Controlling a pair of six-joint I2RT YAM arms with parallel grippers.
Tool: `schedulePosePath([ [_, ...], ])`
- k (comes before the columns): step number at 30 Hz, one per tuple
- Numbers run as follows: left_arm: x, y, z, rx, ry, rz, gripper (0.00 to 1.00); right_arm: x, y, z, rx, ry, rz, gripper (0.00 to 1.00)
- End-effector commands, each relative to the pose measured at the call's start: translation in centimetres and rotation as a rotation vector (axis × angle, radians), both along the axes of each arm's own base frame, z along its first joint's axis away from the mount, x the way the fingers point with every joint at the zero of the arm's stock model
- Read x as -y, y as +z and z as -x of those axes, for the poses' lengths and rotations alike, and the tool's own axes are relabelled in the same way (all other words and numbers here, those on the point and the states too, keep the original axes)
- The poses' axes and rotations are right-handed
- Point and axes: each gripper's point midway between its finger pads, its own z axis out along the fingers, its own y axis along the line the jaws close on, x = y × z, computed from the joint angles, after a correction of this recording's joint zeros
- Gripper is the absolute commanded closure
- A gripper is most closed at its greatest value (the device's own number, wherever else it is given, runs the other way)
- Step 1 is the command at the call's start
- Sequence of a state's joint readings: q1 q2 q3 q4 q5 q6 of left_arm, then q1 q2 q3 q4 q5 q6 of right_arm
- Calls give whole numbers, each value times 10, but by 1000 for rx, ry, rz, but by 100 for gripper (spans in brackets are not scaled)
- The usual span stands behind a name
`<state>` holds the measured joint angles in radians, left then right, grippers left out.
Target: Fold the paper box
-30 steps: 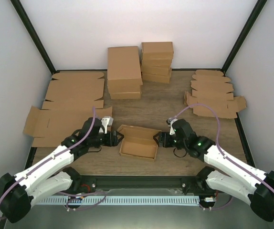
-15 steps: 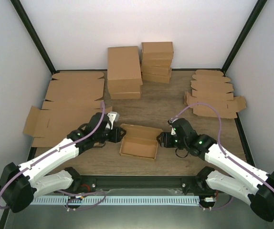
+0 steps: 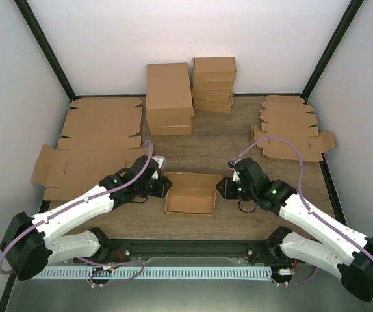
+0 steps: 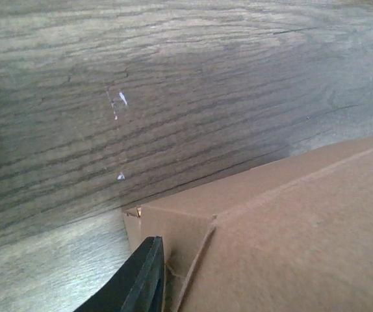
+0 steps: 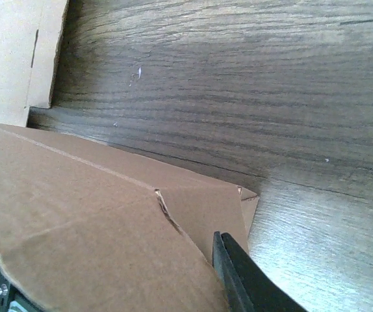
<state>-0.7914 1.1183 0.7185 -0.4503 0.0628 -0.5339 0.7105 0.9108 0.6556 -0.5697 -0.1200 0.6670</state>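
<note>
Right, top view: paper box [image 3: 190, 194] sits open-topped near the front middle of the table [image 3: 232, 140], long side across. Left gripper [image 3: 164, 186] is at its left end, right gripper [image 3: 220, 188] at its right end, both touching the end walls. Jaw gap is not readable from here. Flat cardboard sheets [image 3: 89, 146] lie far left, stacked brown boxes [image 3: 169, 97] at the back, smaller flat blanks [image 3: 290, 127] far right.

Left wrist: one black finger [image 4: 138, 283] lies against the box's end wall at the corner. Its partner is out of frame, so I can't tell whether it's clamped.

Right wrist: same picture mirrored. One finger [image 5: 238, 276] sits just outside the folded end flap, cardboard covers the rest, grip can't be told. Box bottom rests on the wood.
</note>
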Motion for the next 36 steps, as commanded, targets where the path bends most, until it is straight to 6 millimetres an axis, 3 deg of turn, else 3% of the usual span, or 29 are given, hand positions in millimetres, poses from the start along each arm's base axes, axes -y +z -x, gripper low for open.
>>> schedulePosePath([
  [1, 6, 7, -3, -19, 46, 26, 75, -9, 16, 1, 6, 15, -44, 80],
  [10, 19, 10, -1, -77, 138, 151, 79, -18, 11, 1, -29, -20, -125, 85],
  [16, 17, 6, -3, -71, 162, 137, 83, -24, 10, -4, -25, -41, -171, 87],
  [28, 14, -15, 4, -89, 171, 134, 84, -19, -25, 2, -53, -55, -71, 93],
  [36, 14, -8, 1, -74, 155, 99, 82, -14, -22, -8, -2, -52, 0, 94],
])
